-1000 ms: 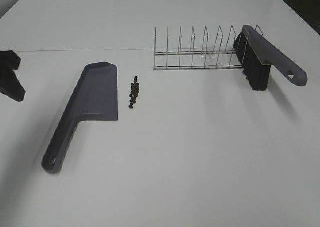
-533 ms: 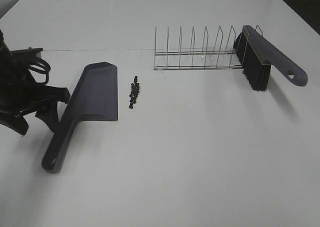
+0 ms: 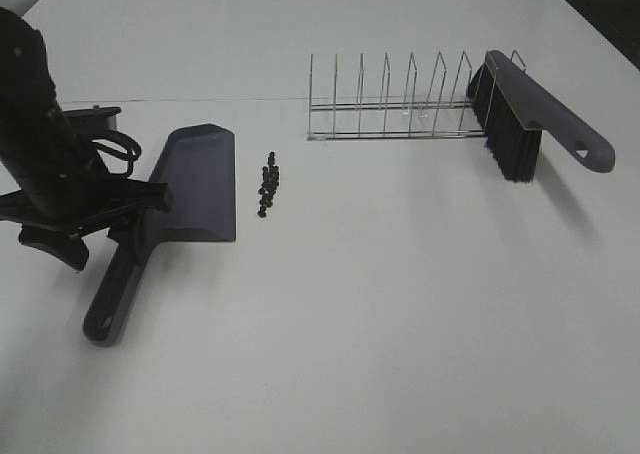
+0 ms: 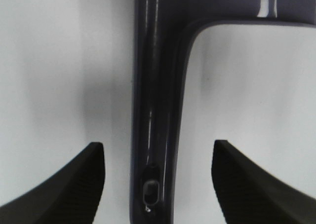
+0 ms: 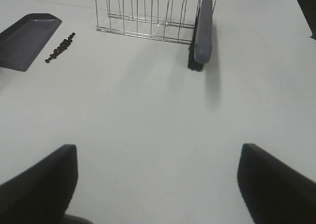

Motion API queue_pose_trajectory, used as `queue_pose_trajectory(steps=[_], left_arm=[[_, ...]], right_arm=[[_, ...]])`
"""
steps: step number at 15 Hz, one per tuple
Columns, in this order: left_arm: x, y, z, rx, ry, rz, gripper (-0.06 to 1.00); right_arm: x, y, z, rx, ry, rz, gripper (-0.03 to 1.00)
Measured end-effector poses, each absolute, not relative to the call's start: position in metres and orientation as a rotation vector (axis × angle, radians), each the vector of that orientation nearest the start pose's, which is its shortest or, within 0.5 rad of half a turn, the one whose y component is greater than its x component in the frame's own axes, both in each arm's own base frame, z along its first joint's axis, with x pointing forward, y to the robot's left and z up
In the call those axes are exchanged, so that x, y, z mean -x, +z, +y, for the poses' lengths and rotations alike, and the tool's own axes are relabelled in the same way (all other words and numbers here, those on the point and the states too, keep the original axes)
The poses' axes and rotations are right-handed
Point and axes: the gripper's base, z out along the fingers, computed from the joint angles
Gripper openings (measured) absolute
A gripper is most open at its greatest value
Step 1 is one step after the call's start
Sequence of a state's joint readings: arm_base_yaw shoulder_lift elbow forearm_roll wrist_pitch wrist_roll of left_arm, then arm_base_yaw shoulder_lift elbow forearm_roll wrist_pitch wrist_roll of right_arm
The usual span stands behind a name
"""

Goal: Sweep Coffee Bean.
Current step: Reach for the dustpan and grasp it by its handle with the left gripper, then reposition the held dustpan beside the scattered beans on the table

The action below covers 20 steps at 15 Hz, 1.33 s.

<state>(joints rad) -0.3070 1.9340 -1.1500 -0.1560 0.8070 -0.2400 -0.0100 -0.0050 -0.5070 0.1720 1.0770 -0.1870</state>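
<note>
- Your left claw (image 3: 105, 224) hangs open over the pan (image 3: 195, 189). In the left wrist view the handle (image 4: 155, 110) runs straight up the gap between the two fingers and touches neither.
- The handle's long axis runs from the pan's body back toward the near left corner of the desk (image 3: 400, 324). The fingers sit one on each side of it, so closing across it looks like the move to make.
- The hanging hole at the handle's end lies near the fingertips, so the grip would land toward the end of the handle, not by the body.
- The beans (image 3: 267, 186) lie in the left half of the desk, in a short row from near to far. They sit just beside the pan's long edge on its right and do not touch it.
- The left arm is much the nearer to both pan and beans. Lift the pan gently, because a swing to the right would scatter the row.
- Your right claw (image 5: 157, 152) is open and holds nothing, above bare desk.
- The brush (image 3: 520, 109) leans, bristles down, at the right end of the wire rack (image 3: 390, 99), toward the far right corner and well apart from the beans.
- Nothing lies between brush and beans, but the rack's wires crowd the brush head on its left side.
</note>
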Motion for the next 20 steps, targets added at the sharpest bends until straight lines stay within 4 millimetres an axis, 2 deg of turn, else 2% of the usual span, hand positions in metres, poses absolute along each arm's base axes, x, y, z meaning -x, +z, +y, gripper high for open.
queue_pose_trajectory(steps=[3, 9, 11, 12, 13, 14, 15, 20], left_arm=[[-0.339, 0.127, -0.118, 0.059, -0.193, 3.125, 0.57], [-0.342, 0.098, -0.119, 0.064, -0.151, 3.190, 0.57], [-0.344, 0.098, -0.119, 0.055, -0.147, 3.169, 0.50], [-0.344, 0.098, -0.119, 0.055, -0.147, 3.169, 0.50], [-0.345, 0.098, -0.118, 0.052, -0.145, 3.163, 0.43], [-0.345, 0.098, -0.118, 0.052, -0.145, 3.163, 0.43], [-0.345, 0.097, -0.118, 0.042, -0.136, 3.161, 0.31], [-0.346, 0.104, -0.118, 0.060, -0.135, 3.141, 0.32]], right_arm=[[0.008, 0.279, 0.014, 0.191, 0.082, 2.029, 0.74], [0.008, 0.279, 0.014, 0.191, 0.082, 2.029, 0.74], [0.008, 0.279, 0.014, 0.191, 0.082, 2.029, 0.74], [0.008, 0.279, 0.014, 0.191, 0.082, 2.029, 0.74], [0.008, 0.279, 0.014, 0.191, 0.082, 2.029, 0.74], [0.008, 0.279, 0.014, 0.191, 0.082, 2.029, 0.74], [0.008, 0.279, 0.014, 0.191, 0.082, 2.029, 0.74], [0.008, 0.279, 0.014, 0.191, 0.082, 2.029, 0.74]])
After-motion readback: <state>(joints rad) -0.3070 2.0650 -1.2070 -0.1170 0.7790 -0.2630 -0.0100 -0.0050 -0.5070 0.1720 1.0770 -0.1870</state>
